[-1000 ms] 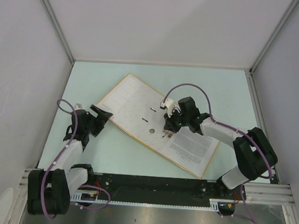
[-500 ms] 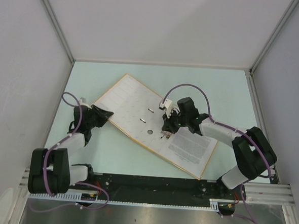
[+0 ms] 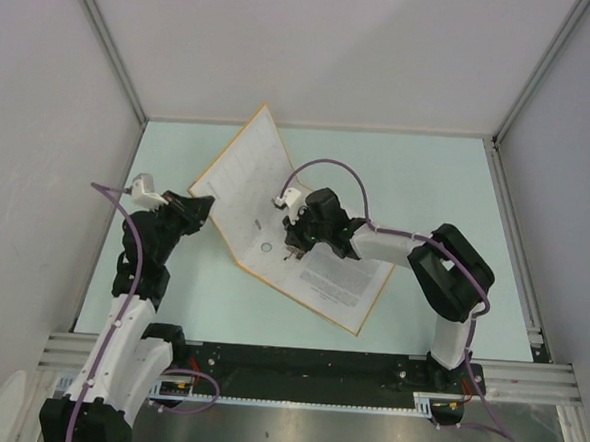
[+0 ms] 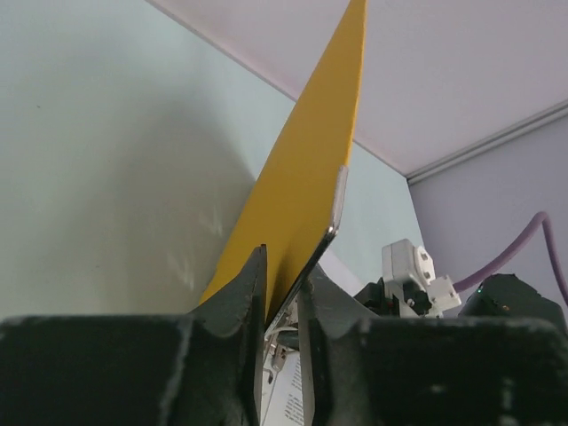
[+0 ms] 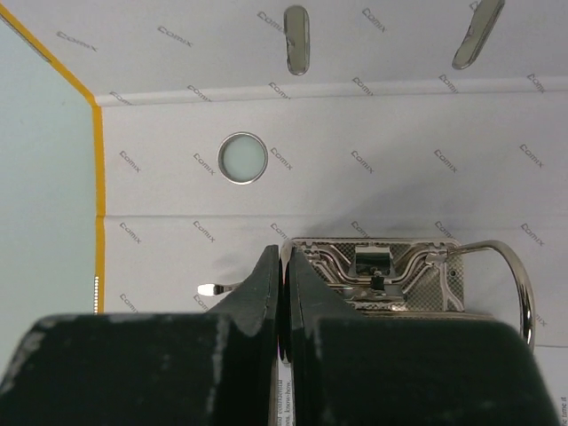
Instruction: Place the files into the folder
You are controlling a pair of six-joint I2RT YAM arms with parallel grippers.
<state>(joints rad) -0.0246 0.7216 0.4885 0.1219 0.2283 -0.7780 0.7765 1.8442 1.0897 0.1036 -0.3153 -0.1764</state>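
At the folder's left edge, the left gripper (image 3: pixel 198 207) is clamped on the front cover of the orange-yellow lever-arch folder (image 3: pixel 240 173). In the left wrist view its two dark fingers (image 4: pixel 244 297) pinch the lower corner of the stiff cover (image 4: pixel 311 169), right by the thin metal edge trim (image 4: pixel 337 209). That cover stands tilted up off the pale green table (image 3: pixel 427 189), its smooth yellow outside facing the left arm and its cream lining facing right.

Along the folder's middle strip, the right gripper (image 3: pixel 292 243) sits over the spine. From its wrist camera the lining (image 5: pixel 399 177) is matte off-white card printed with small repeated "Comix" marks, with a round metal-rimmed finger hole (image 5: pixel 242 158) and two oblong metal slots (image 5: pixel 297 40). The fingers (image 5: pixel 266 284) are pressed together just beside the stamped metal ring mechanism (image 5: pixel 373 266) and its curved wire ring (image 5: pixel 519 280). Whether anything thin is caught between them cannot be told.

On the folder's right half, lying flat, are the files (image 3: pixel 337 279), white sheets of dense black text.
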